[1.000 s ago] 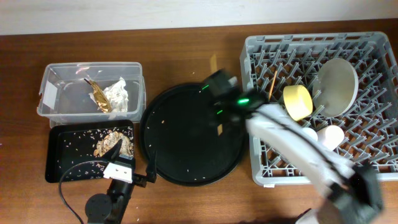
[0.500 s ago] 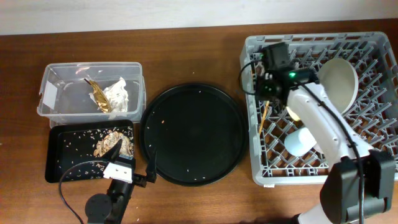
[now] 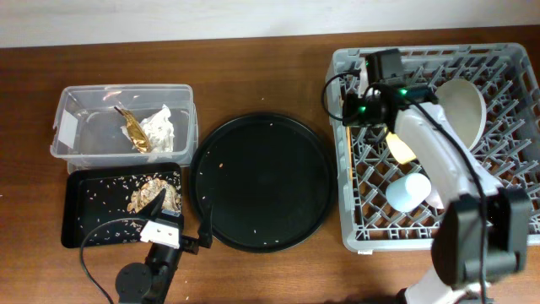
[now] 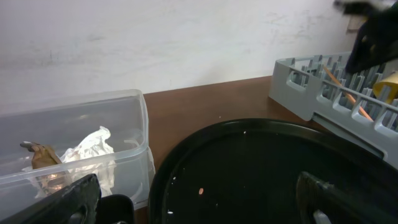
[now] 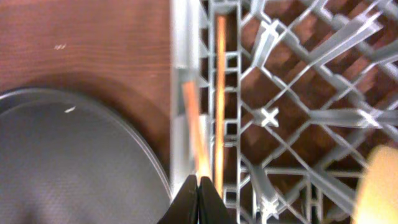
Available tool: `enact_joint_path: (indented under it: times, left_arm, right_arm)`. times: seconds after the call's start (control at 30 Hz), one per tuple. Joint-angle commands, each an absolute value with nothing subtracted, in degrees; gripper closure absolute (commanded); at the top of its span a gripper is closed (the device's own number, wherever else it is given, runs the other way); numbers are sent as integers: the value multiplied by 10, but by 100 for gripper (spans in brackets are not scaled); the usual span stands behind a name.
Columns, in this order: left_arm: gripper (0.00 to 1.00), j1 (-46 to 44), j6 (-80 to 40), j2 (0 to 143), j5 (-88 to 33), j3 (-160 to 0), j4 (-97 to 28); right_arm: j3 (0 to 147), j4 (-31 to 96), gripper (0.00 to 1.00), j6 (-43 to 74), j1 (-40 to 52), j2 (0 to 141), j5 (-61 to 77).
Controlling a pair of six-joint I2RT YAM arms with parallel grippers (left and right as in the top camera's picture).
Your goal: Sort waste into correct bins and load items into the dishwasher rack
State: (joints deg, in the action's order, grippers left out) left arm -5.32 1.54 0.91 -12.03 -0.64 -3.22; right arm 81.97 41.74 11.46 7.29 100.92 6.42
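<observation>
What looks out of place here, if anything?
Small pale crumbs lie scattered across the large round black tray. The thin brown wooden chopsticks near the right gripper splay apart: one runs inside the grey plastic rack, the other angles over its wall.

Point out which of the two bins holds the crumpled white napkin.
The clear plastic tub: the napkin lies in it beside a brown-gold scrap. The black rectangular tray in front of it holds only brownish food scraps and crumbs.
</observation>
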Motion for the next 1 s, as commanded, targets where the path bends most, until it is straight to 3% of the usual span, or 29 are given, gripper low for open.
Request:
enact_joint_path:
  times: [0.0, 0.07, 0.13, 0.2, 0.27, 0.3, 0.33, 0.47, 0.83, 0.97]
  left_arm:
    - [1, -50, 22, 7, -127, -5, -36]
    - [1, -50, 22, 7, -127, -5, -36]
    - [1, -50, 22, 7, -127, -5, -36]
    - [1, -50, 22, 7, -127, -5, -36]
    - [1, -50, 22, 7, -127, -5, -36]
    - [1, -50, 22, 7, -127, -5, -36]
    - [1, -50, 22, 7, -127, -5, -36]
    - [1, -50, 22, 7, -127, -5, -36]
    - [0, -50, 22, 7, -127, -5, -36]
    - [1, -50, 22, 7, -127, -5, -36]
  right_arm:
    - [846, 465, 76, 97, 71, 884, 98]
    - [846, 522, 62, 86, 82, 802, 104]
    - [846, 556, 55, 77, 110, 730, 110]
    - [846, 586, 39, 77, 166, 637, 110]
    - [846, 604, 33, 78, 204, 589, 110]
    - [846, 613, 23, 85, 231, 562, 115]
    - [846, 615, 2, 86, 250, 542, 126]
    - [846, 641, 1, 86, 289, 496, 144]
    - [846, 699, 1, 86, 289, 494, 148]
    - [846, 717, 1, 34, 289, 494, 62]
